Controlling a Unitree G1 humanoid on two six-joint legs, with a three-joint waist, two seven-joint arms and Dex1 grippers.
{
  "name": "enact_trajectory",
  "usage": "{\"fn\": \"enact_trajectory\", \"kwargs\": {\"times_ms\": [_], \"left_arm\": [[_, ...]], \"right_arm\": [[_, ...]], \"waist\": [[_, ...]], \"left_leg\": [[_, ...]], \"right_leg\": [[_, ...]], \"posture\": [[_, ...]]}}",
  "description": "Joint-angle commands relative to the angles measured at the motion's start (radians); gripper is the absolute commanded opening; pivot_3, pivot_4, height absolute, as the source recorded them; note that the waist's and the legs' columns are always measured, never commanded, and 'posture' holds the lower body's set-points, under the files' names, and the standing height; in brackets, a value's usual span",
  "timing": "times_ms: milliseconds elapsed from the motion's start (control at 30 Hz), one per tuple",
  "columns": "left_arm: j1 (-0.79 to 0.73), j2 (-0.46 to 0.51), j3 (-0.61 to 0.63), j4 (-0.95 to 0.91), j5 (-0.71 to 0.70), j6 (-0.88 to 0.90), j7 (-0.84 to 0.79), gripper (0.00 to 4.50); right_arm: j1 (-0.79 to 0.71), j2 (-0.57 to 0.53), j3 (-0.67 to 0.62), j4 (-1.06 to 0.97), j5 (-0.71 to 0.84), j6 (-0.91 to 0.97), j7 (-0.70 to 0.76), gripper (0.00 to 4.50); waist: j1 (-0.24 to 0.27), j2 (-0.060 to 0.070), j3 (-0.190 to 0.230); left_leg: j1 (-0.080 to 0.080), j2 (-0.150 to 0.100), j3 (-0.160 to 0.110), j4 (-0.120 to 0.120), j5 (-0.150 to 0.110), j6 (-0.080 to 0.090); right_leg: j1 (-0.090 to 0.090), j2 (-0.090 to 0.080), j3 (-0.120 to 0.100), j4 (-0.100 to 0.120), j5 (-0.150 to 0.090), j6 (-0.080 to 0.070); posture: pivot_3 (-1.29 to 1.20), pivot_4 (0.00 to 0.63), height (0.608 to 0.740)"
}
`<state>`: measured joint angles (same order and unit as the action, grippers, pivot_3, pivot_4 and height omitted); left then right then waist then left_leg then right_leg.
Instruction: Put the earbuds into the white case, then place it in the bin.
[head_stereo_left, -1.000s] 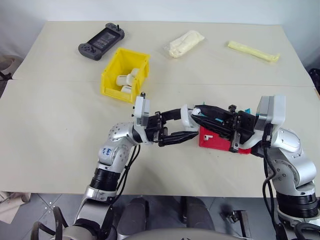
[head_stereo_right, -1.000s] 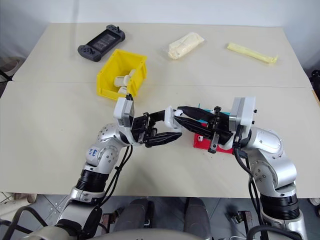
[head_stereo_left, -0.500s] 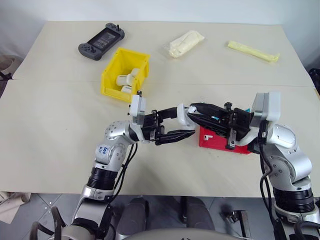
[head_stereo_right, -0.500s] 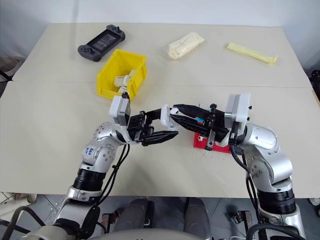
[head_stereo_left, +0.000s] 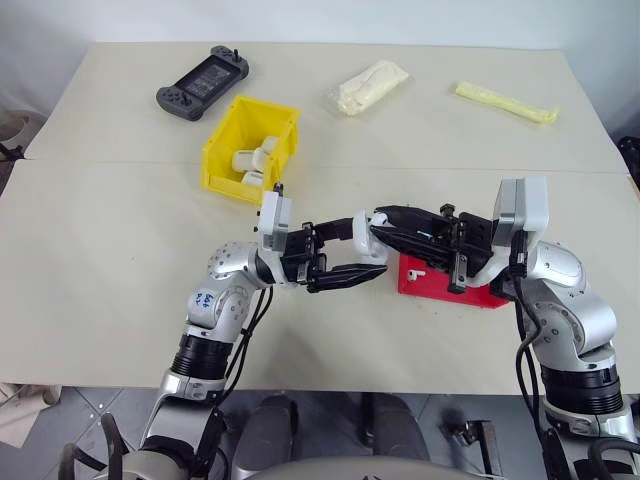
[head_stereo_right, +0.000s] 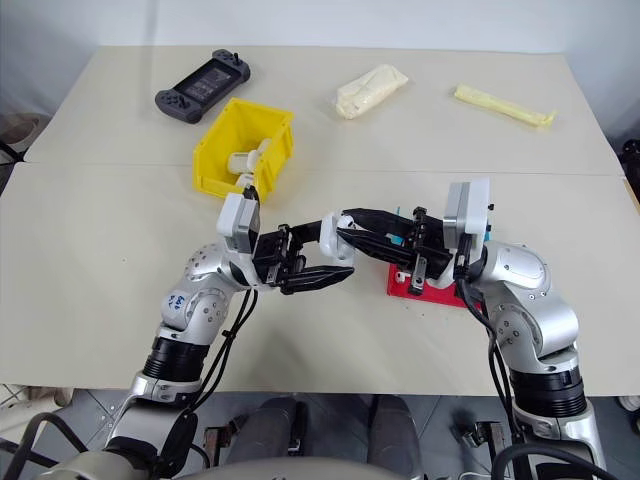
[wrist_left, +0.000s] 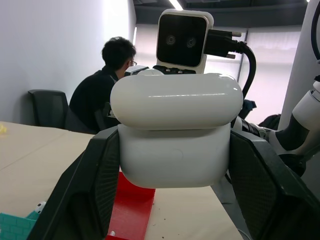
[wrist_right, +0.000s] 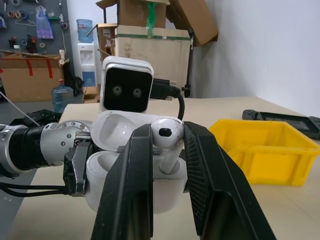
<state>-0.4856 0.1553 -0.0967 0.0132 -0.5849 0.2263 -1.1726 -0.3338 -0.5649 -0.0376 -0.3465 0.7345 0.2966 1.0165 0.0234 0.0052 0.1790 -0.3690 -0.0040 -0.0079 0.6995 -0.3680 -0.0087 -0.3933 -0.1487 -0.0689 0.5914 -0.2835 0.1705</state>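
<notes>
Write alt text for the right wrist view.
The right gripper pinches a white earbud stem-down over the open white case, which the left gripper holds. The yellow bin sits on the table behind.

**Two arms meet in the middle**

Both arms reach in front of the robot, bent at the elbows, and their tips meet above the counter (head_stereo_left: 120, 300). The left end effector (head_stereo_left: 372, 245) points to the right, a little upward. Its two black fingers are squeezed on the white case (wrist_left: 175, 130). The right end effector (wrist_right: 165, 150) points to the left, toward the other one. Its fingers pinch one of the earbuds (wrist_right: 167, 137) just over the case.
</notes>
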Motion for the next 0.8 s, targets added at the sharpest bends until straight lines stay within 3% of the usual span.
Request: {"fn": "enact_trajectory", "kwargs": {"times_ms": [33, 367, 567, 767, 800], "left_arm": [[-0.055, -0.035, 0.013, -0.066, -0.038, -0.061, -0.010, 2.80], [-0.067, -0.045, 0.018, -0.059, -0.023, -0.084, -0.017, 2.80], [-0.065, -0.047, 0.021, -0.055, -0.017, -0.093, -0.019, 2.80], [-0.041, -0.038, 0.023, -0.043, -0.010, -0.100, -0.028, 2.80], [-0.036, -0.035, 0.024, -0.039, -0.009, -0.101, -0.031, 2.80]], "right_arm": [[0.023, -0.040, 0.056, 0.022, -0.035, 0.083, 0.016, 0.51], [-0.006, -0.082, 0.066, 0.018, -0.005, 0.237, -0.006, 0.51], [-0.012, -0.082, 0.025, -0.020, 0.047, 0.259, 0.005, 2.45], [0.044, -0.151, -0.162, -0.062, 0.111, 0.245, -0.008, 4.46], [0.062, -0.166, -0.197, -0.068, 0.117, 0.241, -0.008, 4.46]], "waist": [[0.000, 0.000, 0.000], [0.000, 0.000, 0.000], [0.000, 0.000, 0.000], [0.003, 0.000, 0.000], [0.003, 0.000, 0.000]], "left_leg": [[0.000, 0.000, 0.000, 0.000, 0.000, 0.000], [0.000, 0.000, 0.000, 0.000, 0.000, 0.000], [0.000, 0.000, 0.000, 0.000, 0.000, 0.000], [-0.001, 0.000, 0.000, 0.000, 0.000, 0.000], [0.000, 0.000, 0.000, 0.000, 0.000, 0.000]], "right_leg": [[0.000, 0.000, 0.000, 0.000, 0.000, 0.000], [0.000, 0.000, 0.000, 0.000, 0.000, 0.000], [0.000, 0.000, 0.000, 0.000, 0.000, 0.000], [0.000, 0.000, 0.000, 0.000, 0.000, 0.000], [0.000, 0.000, 0.000, 0.000, 0.000, 0.000]], "posture": [[0.00, 0.150, 0.740], [0.00, 0.150, 0.740], [0.00, 0.150, 0.740], [0.00, 0.150, 0.740], [0.00, 0.150, 0.740]]}}
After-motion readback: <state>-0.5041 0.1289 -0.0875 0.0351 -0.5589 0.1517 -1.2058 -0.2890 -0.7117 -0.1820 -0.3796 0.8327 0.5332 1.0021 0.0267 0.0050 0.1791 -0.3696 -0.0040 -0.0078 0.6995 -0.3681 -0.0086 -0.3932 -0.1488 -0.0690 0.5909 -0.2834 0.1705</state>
